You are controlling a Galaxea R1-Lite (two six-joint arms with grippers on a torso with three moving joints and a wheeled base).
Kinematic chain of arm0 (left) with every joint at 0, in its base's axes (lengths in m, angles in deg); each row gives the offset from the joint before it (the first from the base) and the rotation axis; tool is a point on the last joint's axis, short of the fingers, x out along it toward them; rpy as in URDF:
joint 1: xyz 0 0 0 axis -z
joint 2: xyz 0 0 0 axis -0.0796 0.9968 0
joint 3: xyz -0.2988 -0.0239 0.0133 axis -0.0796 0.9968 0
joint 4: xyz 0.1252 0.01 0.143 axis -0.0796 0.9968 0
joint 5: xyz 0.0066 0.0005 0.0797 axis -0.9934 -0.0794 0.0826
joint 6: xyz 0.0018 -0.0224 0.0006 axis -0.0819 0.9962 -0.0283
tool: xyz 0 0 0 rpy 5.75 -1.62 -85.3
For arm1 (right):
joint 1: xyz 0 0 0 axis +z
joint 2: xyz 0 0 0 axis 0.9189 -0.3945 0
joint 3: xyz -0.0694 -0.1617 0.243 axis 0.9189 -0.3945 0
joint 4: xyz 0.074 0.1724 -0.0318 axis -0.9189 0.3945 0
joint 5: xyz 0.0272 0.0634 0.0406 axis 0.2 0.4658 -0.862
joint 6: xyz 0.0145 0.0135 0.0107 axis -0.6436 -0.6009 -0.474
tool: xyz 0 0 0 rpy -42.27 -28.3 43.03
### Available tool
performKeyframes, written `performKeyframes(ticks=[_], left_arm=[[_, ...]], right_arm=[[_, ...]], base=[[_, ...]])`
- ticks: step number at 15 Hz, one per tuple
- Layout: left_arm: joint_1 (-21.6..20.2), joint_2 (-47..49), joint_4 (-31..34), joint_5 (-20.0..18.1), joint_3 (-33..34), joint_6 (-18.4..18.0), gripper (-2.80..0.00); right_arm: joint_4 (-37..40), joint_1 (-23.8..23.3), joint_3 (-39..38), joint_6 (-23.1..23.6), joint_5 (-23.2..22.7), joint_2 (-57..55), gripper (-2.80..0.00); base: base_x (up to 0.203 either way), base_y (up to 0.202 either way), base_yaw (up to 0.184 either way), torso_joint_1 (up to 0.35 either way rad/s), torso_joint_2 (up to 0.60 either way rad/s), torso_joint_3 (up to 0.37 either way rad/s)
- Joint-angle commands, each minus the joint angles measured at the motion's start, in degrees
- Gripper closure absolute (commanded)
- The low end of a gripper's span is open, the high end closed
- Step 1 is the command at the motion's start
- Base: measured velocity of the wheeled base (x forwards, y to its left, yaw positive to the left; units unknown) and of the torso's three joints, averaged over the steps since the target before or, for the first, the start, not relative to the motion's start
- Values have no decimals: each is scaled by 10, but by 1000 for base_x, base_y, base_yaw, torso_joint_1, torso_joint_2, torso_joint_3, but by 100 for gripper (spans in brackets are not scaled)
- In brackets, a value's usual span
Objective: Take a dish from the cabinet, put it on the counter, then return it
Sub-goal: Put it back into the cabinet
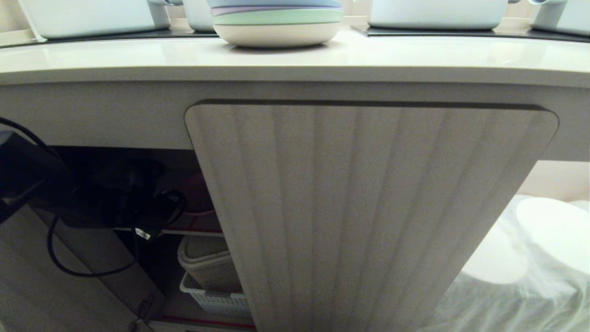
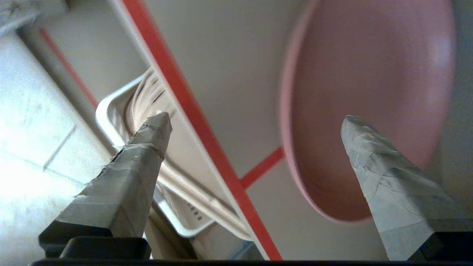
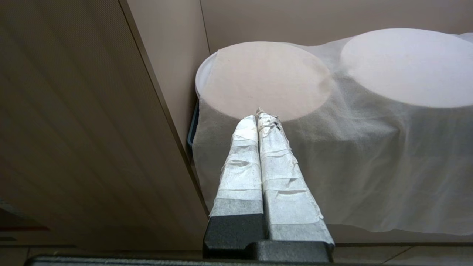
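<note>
The pink dish (image 2: 369,92) lies on the cabinet's red-edged shelf (image 2: 192,122); in the head view it is a dim pink patch (image 1: 197,193) inside the dark opening. My left gripper (image 2: 255,119) is inside the cabinet (image 1: 368,207), open wide, with nothing between its taped fingers (image 2: 388,177). One finger stands in front of the dish's near rim, the other over a white basket (image 2: 122,111). The left arm (image 1: 115,198) reaches in as a dark shape. The counter (image 1: 415,55) runs above. My right gripper (image 3: 257,113) is parked low beside the shut door, empty.
A stack of plates (image 1: 276,23) stands on the counter between white pots (image 1: 438,14). The right fluted door (image 3: 74,129) is closed. A basket with a tub (image 1: 212,290) sits on the lower shelf. Cloth-covered round containers (image 3: 369,111) stand to the right of the cabinet.
</note>
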Motion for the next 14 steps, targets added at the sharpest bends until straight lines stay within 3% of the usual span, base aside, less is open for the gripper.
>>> performKeyframes(ticks=[1, 5, 8, 11, 14], left_arm=[[0, -16, -21, 1, 22, -16, -280], [2, -32, -66, 4, 54, -56, -280], [2, -35, -137, 24, 98, -105, -280], [3, -35, -254, 28, 168, -195, -280], [2, -19, -422, 29, 244, -320, -280]], right_arm=[[0, 0, 0, 0, 0, 0, 0], [0, 0, 0, 0, 0, 0, 0], [0, 0, 0, 0, 0, 0, 0], [0, 0, 0, 0, 0, 0, 0], [0, 0, 0, 0, 0, 0, 0]], base=[[0, 0, 0, 0, 0, 0], [0, 0, 0, 0, 0, 0], [0, 0, 0, 0, 0, 0], [0, 0, 0, 0, 0, 0], [0, 0, 0, 0, 0, 0]])
